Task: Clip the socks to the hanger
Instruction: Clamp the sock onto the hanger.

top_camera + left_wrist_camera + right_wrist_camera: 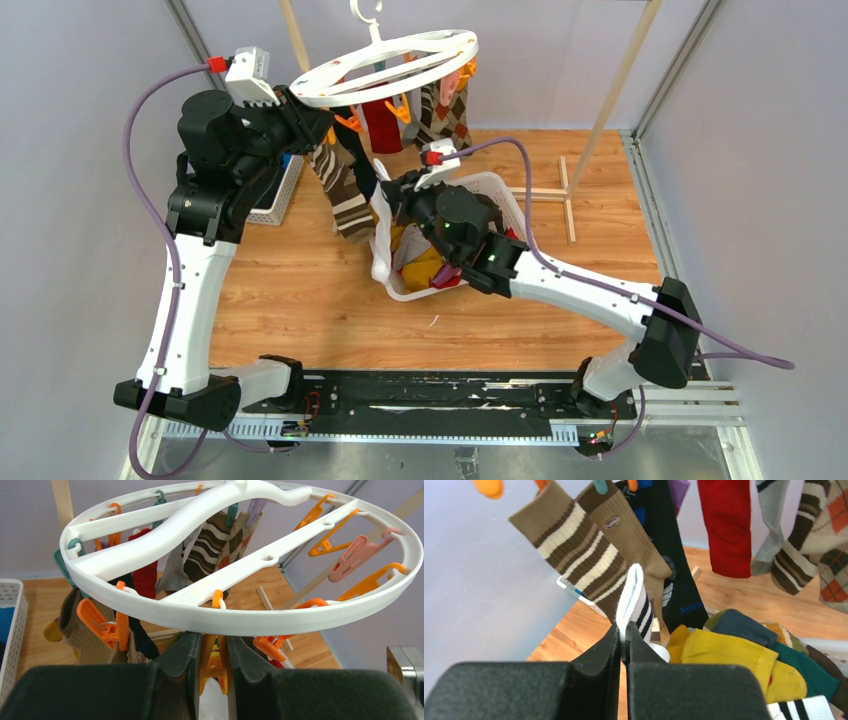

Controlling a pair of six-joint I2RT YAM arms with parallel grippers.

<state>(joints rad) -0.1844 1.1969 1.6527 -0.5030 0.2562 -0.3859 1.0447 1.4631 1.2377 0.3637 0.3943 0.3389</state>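
The white round hanger (390, 62) hangs at the back, with orange clips (102, 622) under its rim (240, 615). Brown-and-cream striped (574, 540), red (724, 525) and argyle (450, 110) socks hang from it. My left gripper (214, 647) sits just under the near rim, its jaws pressed on both sides of an orange clip (214, 665). The tip of a white sock (214, 700) lies well below that clip. My right gripper (625, 630) is shut on a white sock with black stripes (634, 597) and holds it upright below the striped socks.
A white lattice basket (505, 195) under my right arm holds mustard (734, 655), teal and dark socks. A second white basket (280, 200) stands by the left arm. A wooden stand's post (620, 80) and foot (567, 195) are at the back right.
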